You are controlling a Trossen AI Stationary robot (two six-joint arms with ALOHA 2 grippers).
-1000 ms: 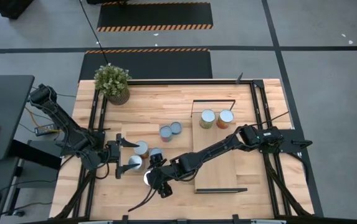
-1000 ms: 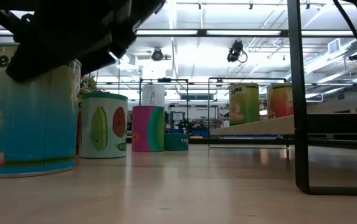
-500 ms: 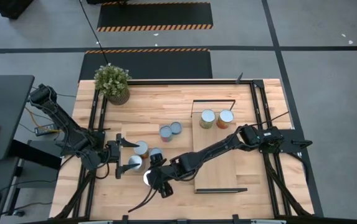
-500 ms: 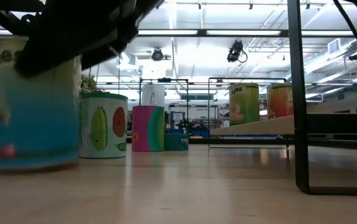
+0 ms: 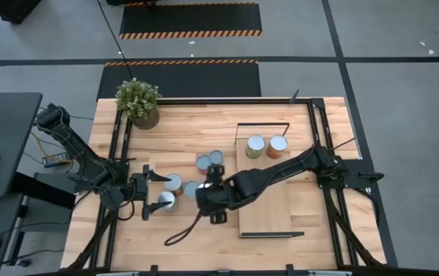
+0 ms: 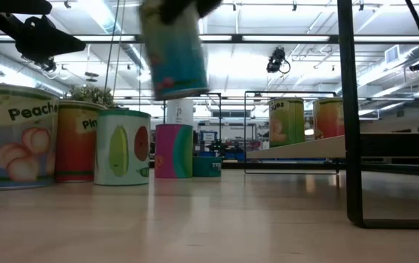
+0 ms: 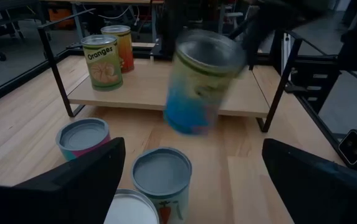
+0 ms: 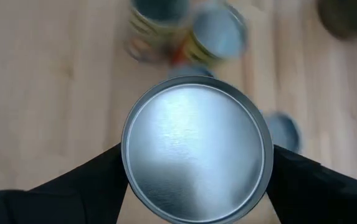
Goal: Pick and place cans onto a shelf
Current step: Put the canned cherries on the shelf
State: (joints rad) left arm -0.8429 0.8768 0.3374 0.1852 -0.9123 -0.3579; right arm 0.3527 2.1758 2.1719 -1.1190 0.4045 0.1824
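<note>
- The right gripper (image 5: 210,196) is clamped on a blue-and-white cylindrical tin can with a shiny silver lid (image 6: 174,50); its two dark fingers (image 8: 72,186) press the can's sides. The can is clear of the tabletop, as the low view shows.
- The deciding relation: the long light-wood shelf with a thin black metal frame (image 5: 265,208) lies just beside the held can, on the side toward the right arm's base. The can's long axis is roughly upright, slightly tilted in the left wrist view (image 7: 200,81). The right arm is the nearer one and already carries the load.
- The shelf board is flat, smooth and raised on slim black legs, so the can must clear its edge. Two printed tins, one green-labelled (image 5: 255,146) and one orange (image 5: 278,146), stand at the shelf's far end; the near part of the board is bare.
- The left gripper (image 5: 152,192) waits at the left side of the wooden tabletop (image 5: 188,123), fingers spread wide and holding nothing, with silver-topped cans (image 5: 172,182) close by.
- More loose tins (image 5: 210,160) stand mid-table. All are rigid, smooth-walled metal cylinders with rimmed lids.
- A potted green plant (image 5: 139,101) stands at the far left corner, well apart.
</note>
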